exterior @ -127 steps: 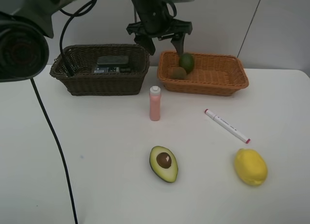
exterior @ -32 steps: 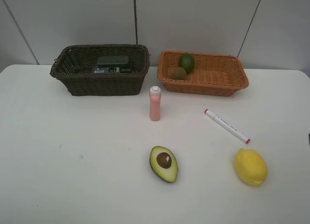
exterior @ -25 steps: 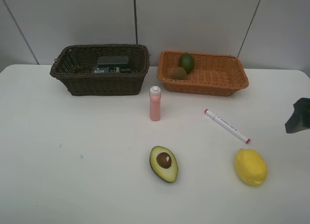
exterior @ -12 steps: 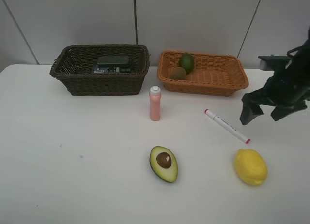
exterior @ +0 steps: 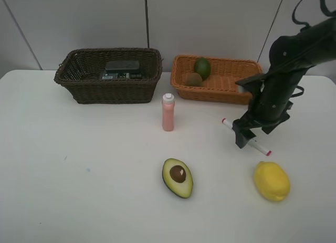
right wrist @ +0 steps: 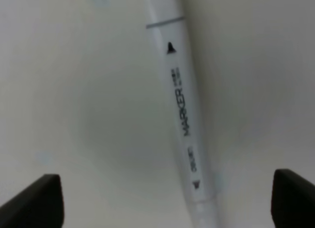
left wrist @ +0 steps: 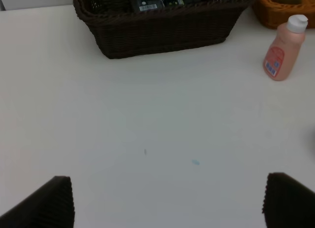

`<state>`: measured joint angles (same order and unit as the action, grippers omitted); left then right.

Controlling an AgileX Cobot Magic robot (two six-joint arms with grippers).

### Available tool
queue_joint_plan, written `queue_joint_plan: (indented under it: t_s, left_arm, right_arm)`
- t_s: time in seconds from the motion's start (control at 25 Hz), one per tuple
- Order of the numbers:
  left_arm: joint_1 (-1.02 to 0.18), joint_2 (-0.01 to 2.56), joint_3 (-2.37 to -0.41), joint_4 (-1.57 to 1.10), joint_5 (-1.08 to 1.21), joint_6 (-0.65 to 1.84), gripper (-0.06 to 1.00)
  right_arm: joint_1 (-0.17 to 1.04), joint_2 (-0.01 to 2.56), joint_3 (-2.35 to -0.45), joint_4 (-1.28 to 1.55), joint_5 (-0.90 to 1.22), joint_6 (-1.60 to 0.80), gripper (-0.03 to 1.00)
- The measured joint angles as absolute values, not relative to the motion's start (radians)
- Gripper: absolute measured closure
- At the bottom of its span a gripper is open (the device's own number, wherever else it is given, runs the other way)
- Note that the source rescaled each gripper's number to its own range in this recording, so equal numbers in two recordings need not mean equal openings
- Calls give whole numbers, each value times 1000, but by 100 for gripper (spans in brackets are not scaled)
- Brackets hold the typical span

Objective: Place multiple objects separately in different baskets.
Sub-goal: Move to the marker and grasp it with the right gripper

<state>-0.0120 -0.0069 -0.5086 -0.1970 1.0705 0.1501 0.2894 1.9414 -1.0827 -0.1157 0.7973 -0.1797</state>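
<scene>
**Over the marker, jaws wide**

Found right gripper (exterior: pixel 247 134) shifted left and nearer since half a second back: then off to the right of the marker (right wrist: pixel 179 105), now directly above its middle. Noted jaws spread wide, one tip each side of the barrel, gripping nothing. Cannot tell whether tips touch the table (exterior: pixel 79 175).

Saw marker unmoved, lying diagonally between orange basket (exterior: pixel 210 93) and lemon (exterior: pixel 271 181).

Checked left gripper (left wrist: pixel 170 203): wide open, empty, above bare table, with dark basket (left wrist: pixel 162 36) and bottle (left wrist: pixel 284 53) in its view.

Logged no change elsewhere: lime (exterior: pixel 202 67) and kiwi (exterior: pixel 192 79) in orange basket, block (exterior: pixel 122 65) in dark basket, bottle upright at centre, avocado (exterior: pixel 177 178) near centre.
</scene>
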Motion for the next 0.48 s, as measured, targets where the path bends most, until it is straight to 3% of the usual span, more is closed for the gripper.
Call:
queue_joint_plan:
  t_s: [0.48]
  left_arm:
    - [-12,-7,-509,-197,1071,150,-6]
  right_arm:
    - [289,2042,-1113,-142,735,-182,0]
